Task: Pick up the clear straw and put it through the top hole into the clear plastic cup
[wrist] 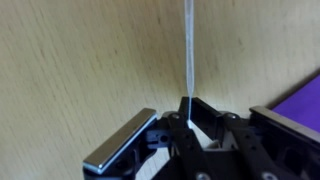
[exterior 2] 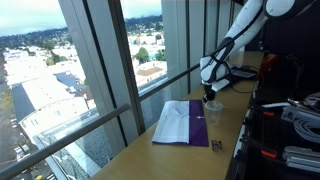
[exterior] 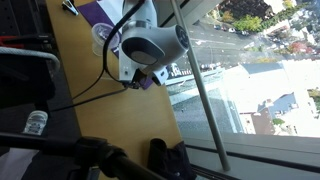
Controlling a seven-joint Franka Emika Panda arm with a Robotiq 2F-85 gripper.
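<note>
In the wrist view the clear straw (wrist: 187,50) runs straight up the picture over the wooden table, and its near end sits between my gripper's (wrist: 172,108) jaws, which look shut on it. In an exterior view my gripper (exterior: 143,78) hangs low over the table, a short way from the clear plastic cup (exterior: 100,35), which stands upright with its round lid on. The top hole is too small to make out. In an exterior view my gripper (exterior 2: 209,92) is near the window, just beside the cup (exterior 2: 211,104).
A purple folder with white paper on it lies on the wooden table (exterior: 75,70) by the window; its edge shows in the wrist view (wrist: 300,95). A white thing lies on the floor beside the table. Window frame bars (exterior: 200,80) run alongside. Cables cross the table.
</note>
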